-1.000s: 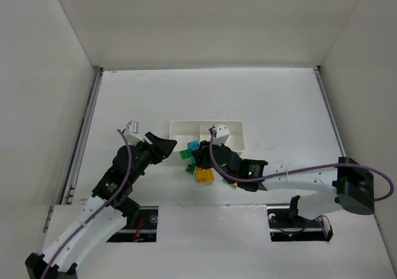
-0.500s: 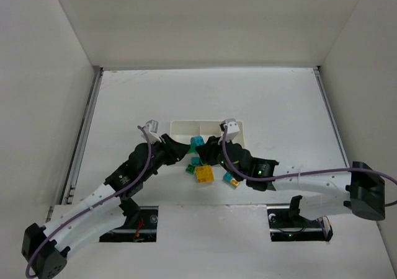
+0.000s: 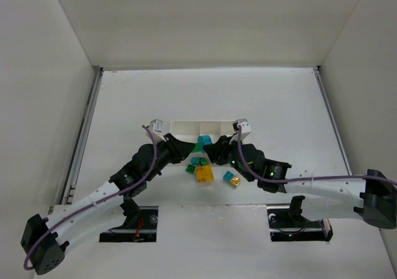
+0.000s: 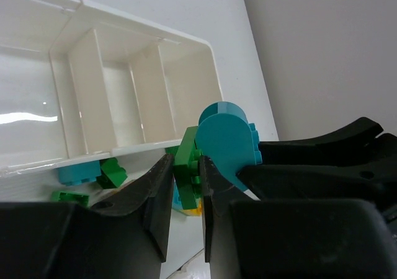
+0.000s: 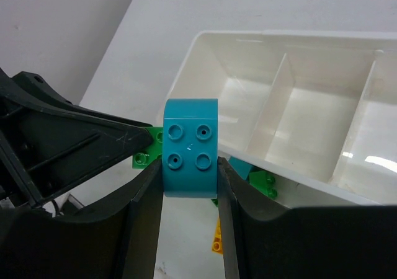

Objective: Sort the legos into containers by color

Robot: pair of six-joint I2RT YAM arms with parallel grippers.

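The left pincer [image 4: 185, 189], gripping a green brick [image 4: 186, 158], and the right pincer [image 5: 189, 167], gripping a cyan brick [image 5: 189, 136], are working together to pull the two joined bricks apart.

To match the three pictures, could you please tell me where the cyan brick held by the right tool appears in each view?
Top external: cyan brick centre, just before the white tray.
Left wrist: right of centre, beside a green brick; tray upper left.
Right wrist: centre, gripped by the right tool; tray upper right.
Shared landmark: the white tray.
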